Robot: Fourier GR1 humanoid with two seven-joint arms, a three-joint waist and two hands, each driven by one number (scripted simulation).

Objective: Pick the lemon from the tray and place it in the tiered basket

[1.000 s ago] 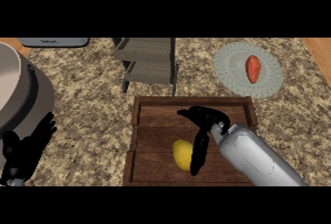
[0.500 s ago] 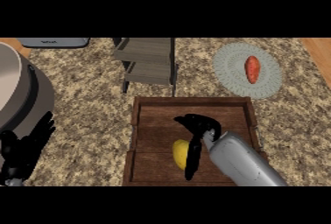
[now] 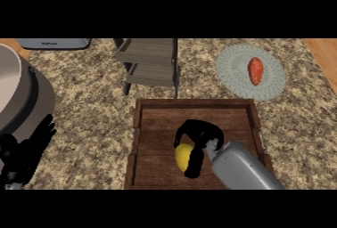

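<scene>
You'll find the lemon [image 3: 183, 157] lying in the wooden tray [image 3: 158, 119], in the nearer half and a little left of the middle of its floor. The right hand [image 3: 197, 133] is directly on it: the palm sits just above and to the right of the fruit. The dark fingers [image 3: 180, 138] curl over the lemon's far end, and one more digit runs down along its right side to the near end. So your hand is wrapped around the lemon from the top and the right, touching it. Only the lemon's left side shows as a yellow strip. From this steep angle you cannot tell whether the fruit is resting on the tray floor or raised off it. The grey forearm [image 3: 241, 172] comes in from the lower right and crosses the tray's near right corner.

The tiered basket [image 3: 150, 62] stands on the counter [image 3: 85, 111] beyond the tray's far edge, well apart from the hand. Your left hand [image 3: 26, 153] rests at the lower left edge with its fingers straight and up, holding nothing, beside a large round pot [image 3: 16, 95]. Off to the far right, a round plate [image 3: 230, 73] carries an orange vegetable [image 3: 255, 70].
</scene>
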